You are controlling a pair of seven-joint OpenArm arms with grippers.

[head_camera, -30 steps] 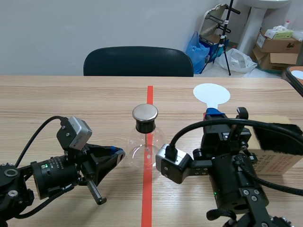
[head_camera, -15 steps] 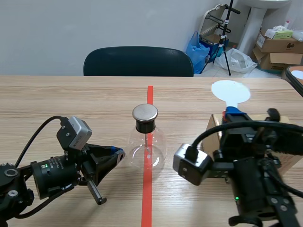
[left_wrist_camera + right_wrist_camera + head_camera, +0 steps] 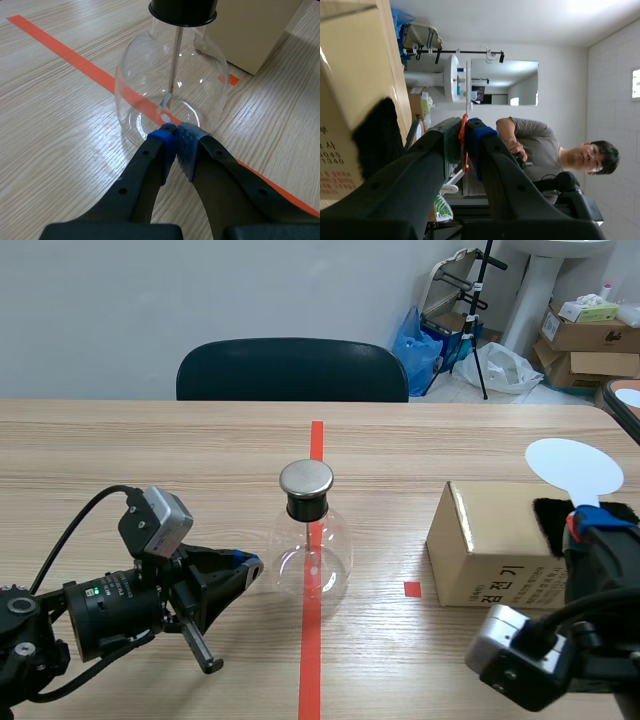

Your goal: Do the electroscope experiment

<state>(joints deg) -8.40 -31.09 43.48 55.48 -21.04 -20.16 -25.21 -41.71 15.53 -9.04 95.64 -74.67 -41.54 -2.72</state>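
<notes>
At the middle of the table (image 3: pixel 150 450) we see the glass electroscope flask (image 3: pixel 311 550) standing upright; the left gripper (image 3: pixel 175 142) has its fingers pressed together, tips right at the flask's base; the right gripper (image 3: pixel 465 137) is clamped on a white paddle (image 3: pixel 574 468), beside the cardboard box (image 3: pixel 480 550).

The right gripper (image 3: pixel 464 132), closed on the white disc paddle (image 3: pixel 573 468), was drawn away from the electroscope flask (image 3: pixel 310 540). A second earlier it had been held just beside the flask, on the flask's right. Now it was found well apart from the flask, at the cardboard box's right end. The paddle's disc was carried along with it, away from the flask and to above the box. The box, largely hidden before, was uncovered. The orange-red tape square (image 3: pixel 412 588) between the flask and the box was brought into sight.
</notes>
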